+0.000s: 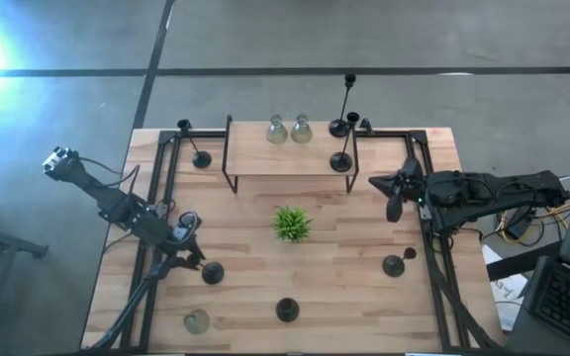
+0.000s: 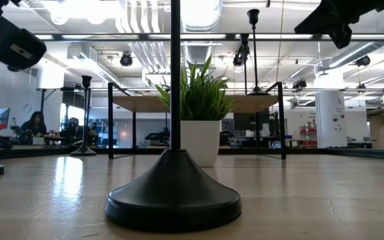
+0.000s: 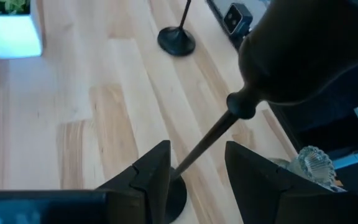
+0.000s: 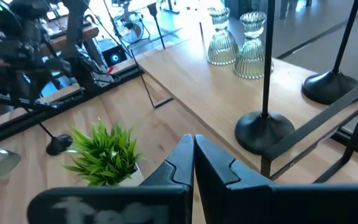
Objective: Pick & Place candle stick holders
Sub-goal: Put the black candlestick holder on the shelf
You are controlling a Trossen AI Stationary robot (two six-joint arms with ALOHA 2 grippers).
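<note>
A short black candle stick holder (image 1: 213,273) stands on its round base at the table's near left. My left gripper (image 3: 194,155) is open, with one finger on each side of the holder's thin stem (image 3: 207,140). The holder's cup top (image 3: 291,56) is close to the camera and its base (image 3: 178,194) shows below the fingers. My right gripper (image 4: 193,146) is shut and empty, above the table at the right (image 1: 376,183), beside the wooden shelf (image 1: 285,153). Two clear glass holders (image 1: 288,129) and two black holders (image 1: 342,158) stand on the shelf.
A small green plant (image 1: 291,223) in a white pot stands mid-table. More black holders (image 1: 198,153) stand at the near middle (image 1: 286,310), the near right (image 1: 394,265) and left of the shelf. A glass holder (image 1: 197,320) sits near the table's near left edge.
</note>
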